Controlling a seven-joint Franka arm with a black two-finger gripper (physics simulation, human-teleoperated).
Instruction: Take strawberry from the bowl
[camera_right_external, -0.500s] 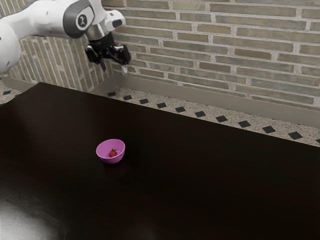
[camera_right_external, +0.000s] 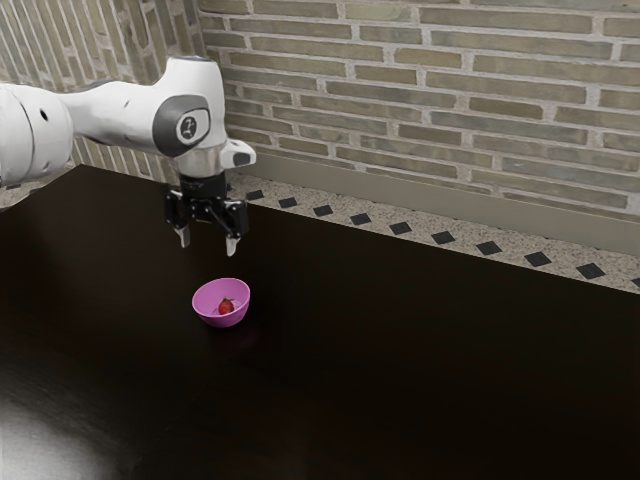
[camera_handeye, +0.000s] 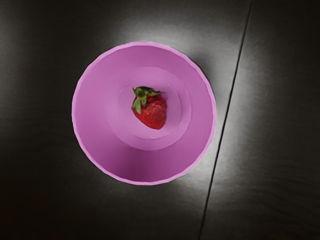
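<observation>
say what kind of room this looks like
Hard to name, perhaps a plain indoor room set up for a robot: a brick wall, a speckled floor with dark diamonds and a dark table.

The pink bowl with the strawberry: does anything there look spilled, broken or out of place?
Nothing stands out. The pink bowl sits upright on the dark table, its rim unbroken, and the strawberry lies whole inside, green leaves attached.
</observation>
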